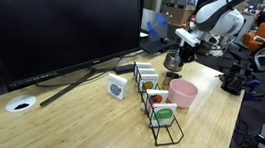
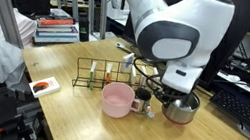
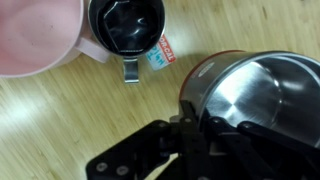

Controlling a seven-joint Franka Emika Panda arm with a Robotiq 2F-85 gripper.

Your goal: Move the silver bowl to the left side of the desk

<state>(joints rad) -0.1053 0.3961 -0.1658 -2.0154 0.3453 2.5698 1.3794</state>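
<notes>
Claw (image 3: 188, 150) position: low in the wrist view, directly against the near rim of the silver bowl (image 3: 262, 95). The dark fingers overlap the rim line. Whether one finger is inside the wall and one outside cannot be told from these views.

Silver bowl: upright, held above the worktop (image 3: 60, 120), open side up, nothing visible inside. In the wrist view it extends from the claw up and to the right. Being round, it has no long axis to align with, so in my judgement only the rim-to-finger relation governs the grasp. In an exterior view the bowl (image 2: 182, 111) sits immediately under the wrist, near the worktop edge.

Neighbours:
- A dark steel cup (image 3: 127, 25) with a small handle and a tag stands just beside the bowl, apart from it.
- The pink bowl (image 3: 30, 35) lies just beyond the cup; whether the two touch is unclear.
- A black wire rack (image 2: 99, 73) stands behind both.

Farther off, in an exterior view, a large monitor (image 1: 58, 20) and a round cable grommet (image 1: 20, 103) occupy the opposite end of the worktop.

Assessment: any sideways carry toward the cup and pink bowl needs the silver bowl kept lifted clear. Which end counts as left cannot be told from these views.
</notes>
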